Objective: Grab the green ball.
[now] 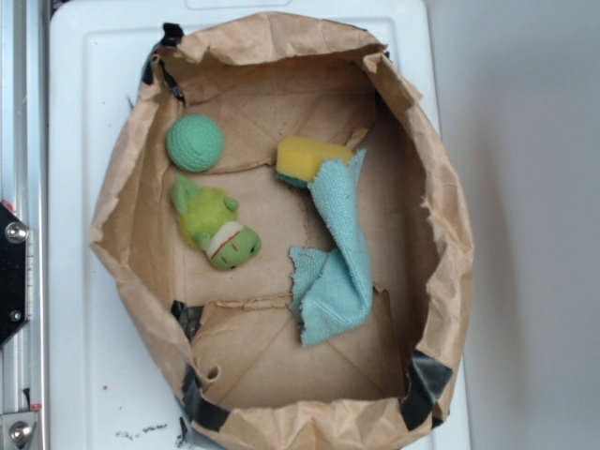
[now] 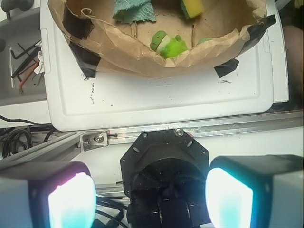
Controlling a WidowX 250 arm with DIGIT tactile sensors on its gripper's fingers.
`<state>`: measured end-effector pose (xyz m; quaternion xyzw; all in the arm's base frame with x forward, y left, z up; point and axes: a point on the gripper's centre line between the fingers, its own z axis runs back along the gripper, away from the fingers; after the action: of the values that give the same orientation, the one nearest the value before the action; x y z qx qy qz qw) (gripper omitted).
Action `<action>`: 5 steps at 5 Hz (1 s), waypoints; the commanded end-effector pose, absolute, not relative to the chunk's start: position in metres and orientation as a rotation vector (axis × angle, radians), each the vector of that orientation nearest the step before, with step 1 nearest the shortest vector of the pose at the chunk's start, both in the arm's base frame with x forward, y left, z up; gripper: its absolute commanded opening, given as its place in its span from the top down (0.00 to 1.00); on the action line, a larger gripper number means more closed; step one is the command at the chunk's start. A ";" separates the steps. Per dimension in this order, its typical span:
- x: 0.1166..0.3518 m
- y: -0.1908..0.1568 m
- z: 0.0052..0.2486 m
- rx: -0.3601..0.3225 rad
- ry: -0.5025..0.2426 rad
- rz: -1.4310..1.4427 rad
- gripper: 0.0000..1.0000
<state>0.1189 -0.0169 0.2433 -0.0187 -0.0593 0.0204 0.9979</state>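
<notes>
The round teal-green knitted ball (image 1: pixel 195 143) lies untouched at the paper tray's (image 1: pixel 441 187) far left, the gripper (image 2: pixel 151 192) well back, jaws spread.

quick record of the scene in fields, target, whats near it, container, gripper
target: green ball, knitted, upper left of the bag floor
nearest: lime plush toy, just below the ball
others: yellow sponge touching blue cloth
container: brown paper bag, open, on white tray
gripper: open, empty, outside the bag
</notes>
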 end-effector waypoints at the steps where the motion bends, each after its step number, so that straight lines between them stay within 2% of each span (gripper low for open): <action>1: 0.119 -0.017 0.243 -0.037 -0.119 0.041 0.00; 2: 0.169 -0.010 0.227 -0.030 -0.141 0.073 0.00; 3: 0.213 0.013 0.212 -0.022 -0.139 0.118 0.00; 5: 0.251 0.057 0.199 -0.035 -0.198 -0.014 0.00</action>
<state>0.2463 0.0513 0.1819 -0.0279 -0.0706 -0.0174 0.9970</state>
